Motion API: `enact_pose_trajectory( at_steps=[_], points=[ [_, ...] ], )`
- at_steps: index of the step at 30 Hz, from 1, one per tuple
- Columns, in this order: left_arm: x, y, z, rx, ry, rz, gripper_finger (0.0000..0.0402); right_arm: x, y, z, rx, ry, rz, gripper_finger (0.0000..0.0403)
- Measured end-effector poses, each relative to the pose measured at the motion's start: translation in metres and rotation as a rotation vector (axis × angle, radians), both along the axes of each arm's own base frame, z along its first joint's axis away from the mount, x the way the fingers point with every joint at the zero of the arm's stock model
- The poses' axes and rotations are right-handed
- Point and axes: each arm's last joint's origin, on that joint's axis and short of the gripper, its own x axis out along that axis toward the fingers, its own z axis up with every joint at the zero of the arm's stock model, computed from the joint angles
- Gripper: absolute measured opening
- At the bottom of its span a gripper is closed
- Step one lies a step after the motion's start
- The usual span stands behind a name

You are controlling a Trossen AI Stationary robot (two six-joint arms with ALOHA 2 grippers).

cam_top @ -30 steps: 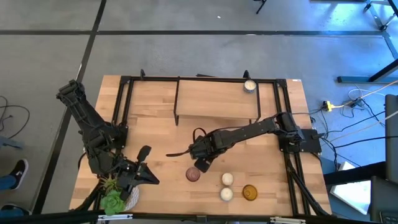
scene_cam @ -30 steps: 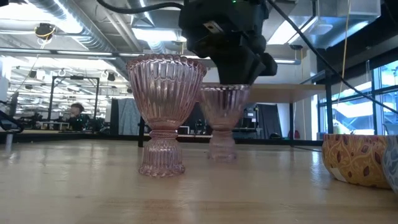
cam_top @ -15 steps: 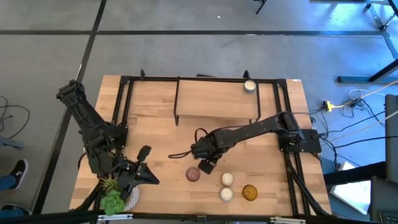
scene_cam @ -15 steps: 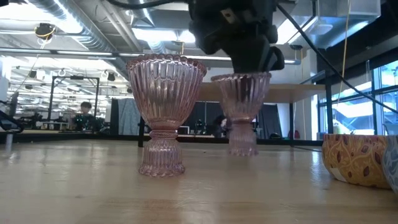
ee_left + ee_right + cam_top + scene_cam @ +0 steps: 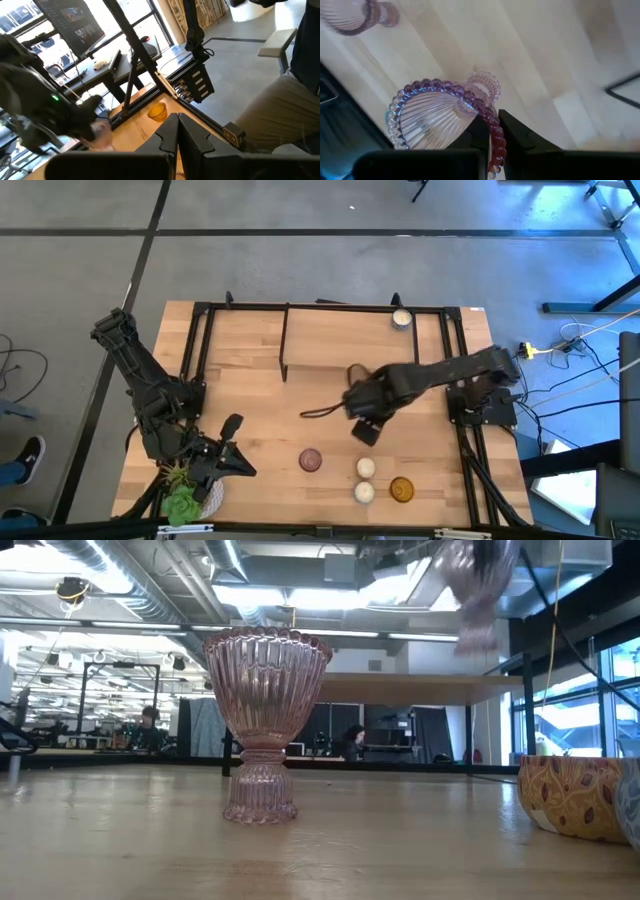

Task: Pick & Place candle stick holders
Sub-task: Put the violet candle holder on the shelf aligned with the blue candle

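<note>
My right gripper is shut on a pinkish-purple ribbed glass holder, held high over the table's middle. The holder shows blurred at the top of the low view. A second pink holder stands on its foot on the table and shows large in the low view. Two whitish holders and the amber one stand near the front edge. A third whitish holder stands at the far edge. My left gripper waits shut and empty beside the plant. My right gripper pinches the holder's beaded rim, one finger inside the cup and one outside. The fingers come from above, straight down. The holder is lifted clear of the table and hangs nearly upright, its foot pointing away from the fingers.
A leafy green plant in a white pot stands at the front left corner by my left gripper. A black metal frame runs around the table's far part and sides. A dark cable trails from the right arm. Bare wood lies at centre left.
My right gripper has lifted the pink holder off the table beside the other pink holder and carried it up and toward the table's right edge. The holder, upright on the table a second ago, now hangs nearly upright high in the low view.
</note>
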Motion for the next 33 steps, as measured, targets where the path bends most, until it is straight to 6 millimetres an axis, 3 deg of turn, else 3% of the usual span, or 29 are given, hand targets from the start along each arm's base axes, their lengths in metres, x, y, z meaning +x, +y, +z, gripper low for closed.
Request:
enact_pose_trajectory(
  at_steps=[6,11,19,26,33],
  points=[
    [0.005,0.005,0.000,-0.002,0.001,0.024,0.0004,-0.040,-0.035,0.049,-0.055,-0.145,-0.135,0.0024],
    [0.011,0.010,0.000,-0.031,0.013,0.047,0.0004,-0.063,-0.074,0.066,-0.118,-0.182,-0.339,0.0024],
    [0.015,0.013,0.000,-0.056,0.029,0.014,0.0004,-0.068,-0.138,0.065,-0.030,-0.151,-0.463,0.0023],
    [0.015,0.013,0.000,-0.060,0.031,0.013,0.0004,-0.084,-0.190,0.065,0.040,-0.158,-0.566,0.0023],
    [0.015,0.013,-0.001,-0.072,0.042,0.018,0.0004,-0.095,-0.213,0.051,0.064,-0.114,-0.592,0.0023]
  ],
)
